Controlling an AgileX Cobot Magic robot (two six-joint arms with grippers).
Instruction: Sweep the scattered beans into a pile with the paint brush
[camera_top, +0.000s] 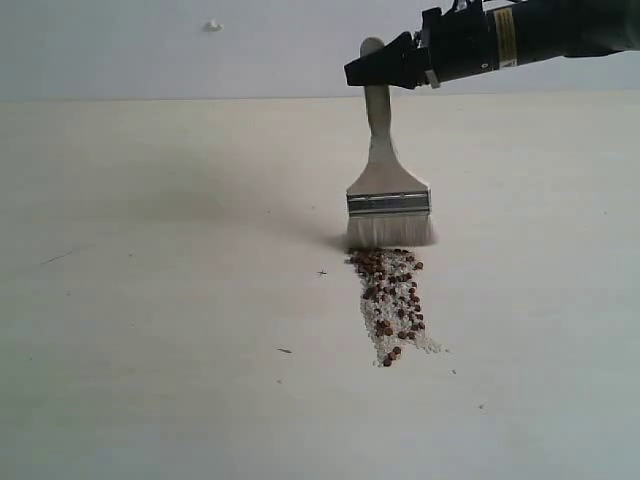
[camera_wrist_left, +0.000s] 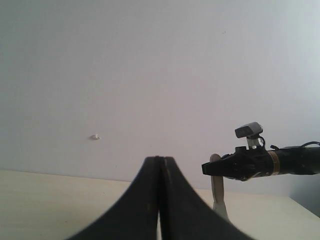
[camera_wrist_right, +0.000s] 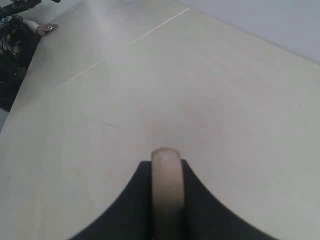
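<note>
The paint brush (camera_top: 386, 190) stands upright, its whitish bristles touching the table at the far end of the beans (camera_top: 392, 295). The beans lie in a narrow streak running toward the near edge, mixed with fine whitish grains. My right gripper (camera_top: 372, 68) is shut on the top of the wooden handle (camera_wrist_right: 166, 185), which shows between the black fingers in the right wrist view. My left gripper (camera_wrist_left: 161, 160) is shut and holds nothing, raised off the table; its view shows the right arm (camera_wrist_left: 260, 162) and the brush handle (camera_wrist_left: 217, 192) off to one side. The left gripper is out of the exterior view.
The pale table (camera_top: 150, 300) stretches wide around the streak, with a few tiny dark specks (camera_top: 285, 351) on it. A grey wall (camera_top: 200, 50) stands behind. Dark equipment (camera_wrist_right: 15, 45) sits beyond a table corner in the right wrist view.
</note>
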